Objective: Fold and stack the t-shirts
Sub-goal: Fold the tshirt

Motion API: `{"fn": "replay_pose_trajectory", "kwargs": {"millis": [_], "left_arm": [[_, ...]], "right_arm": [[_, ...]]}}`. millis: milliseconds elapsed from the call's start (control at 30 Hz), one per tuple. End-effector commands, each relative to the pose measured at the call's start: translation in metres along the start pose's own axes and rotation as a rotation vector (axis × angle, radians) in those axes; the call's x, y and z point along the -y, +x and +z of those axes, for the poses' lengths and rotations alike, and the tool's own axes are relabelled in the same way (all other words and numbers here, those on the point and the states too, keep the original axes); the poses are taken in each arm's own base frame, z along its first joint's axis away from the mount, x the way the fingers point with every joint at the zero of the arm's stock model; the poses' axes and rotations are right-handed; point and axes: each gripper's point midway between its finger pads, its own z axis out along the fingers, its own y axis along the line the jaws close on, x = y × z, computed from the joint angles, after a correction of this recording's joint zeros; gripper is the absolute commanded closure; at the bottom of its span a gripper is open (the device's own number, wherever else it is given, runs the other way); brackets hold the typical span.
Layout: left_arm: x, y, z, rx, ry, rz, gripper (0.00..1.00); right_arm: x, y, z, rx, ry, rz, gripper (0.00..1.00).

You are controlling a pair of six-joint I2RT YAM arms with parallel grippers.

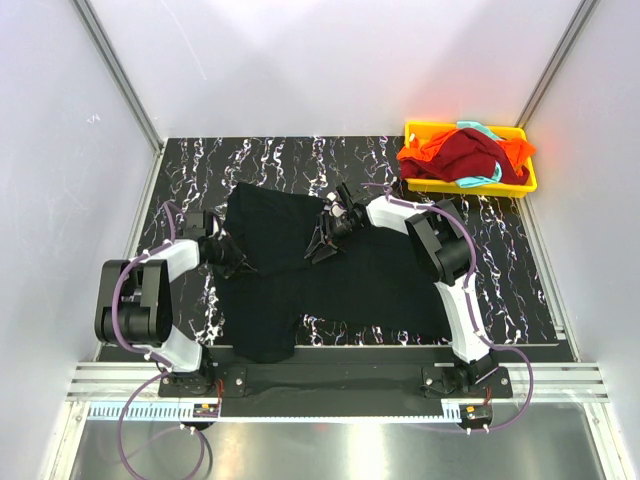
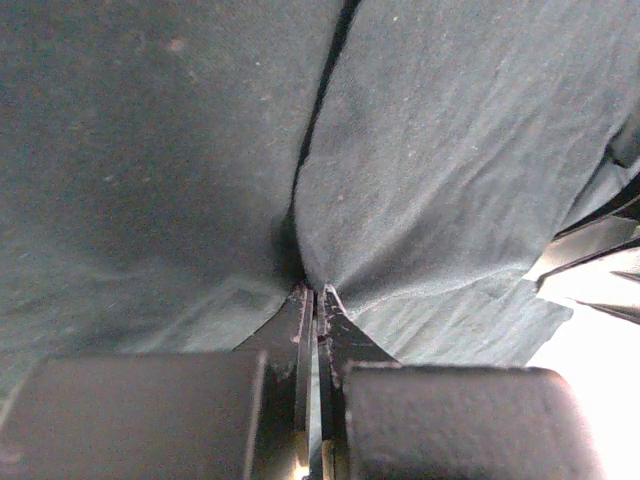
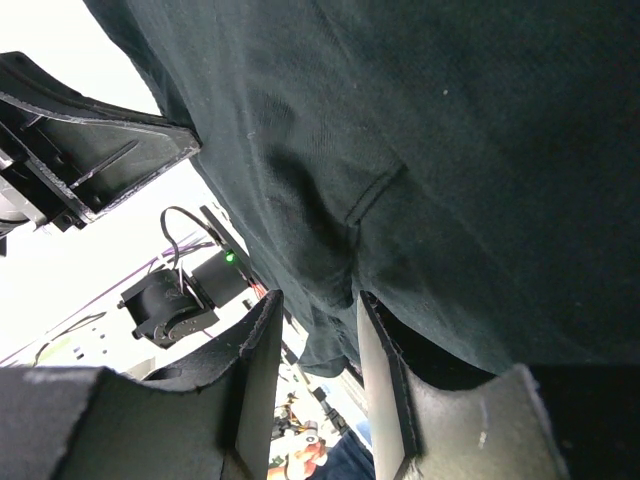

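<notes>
Left end effector [image 2: 316, 298] is pressed together, pinching a pucker of the black tee [image 1: 330, 285] at its left edge, centre-left in the top view. Right end effector [image 3: 318, 335] sits at frame centre, its fingers [image 3: 258, 350] open at a fold of the same tee. The rest of the tee lies spread on the desk [image 1: 200, 170]. At upper right, the tray [image 1: 415, 128] holds the red tee [image 1: 475, 155], orange tee [image 1: 420, 152] and teal tee [image 1: 485, 178], heaped together.
</notes>
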Motion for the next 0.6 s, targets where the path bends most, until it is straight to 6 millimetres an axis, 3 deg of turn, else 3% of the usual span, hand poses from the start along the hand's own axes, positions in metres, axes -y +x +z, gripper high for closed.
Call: {"fn": "replay_pose_trajectory", "kwargs": {"millis": [0,200,400,567], "left_arm": [[0.001,-0.018,-0.014,0.073,-0.045,0.057,1.00],[-0.003,-0.019,-0.011,0.059,-0.062,0.044,1.00],[-0.005,-0.026,-0.009,0.058,-0.091,0.062,1.00],[-0.003,-0.029,-0.010,0.054,-0.094,0.080,1.00]], "right_arm": [[-0.008,0.005,0.003,-0.022,-0.029,-0.019,0.57],[-0.007,0.005,0.004,-0.027,-0.033,-0.014,0.57],[-0.007,0.015,0.013,-0.054,-0.026,-0.010,0.66],[-0.009,0.022,0.022,-0.074,-0.028,-0.008,0.65]]}}
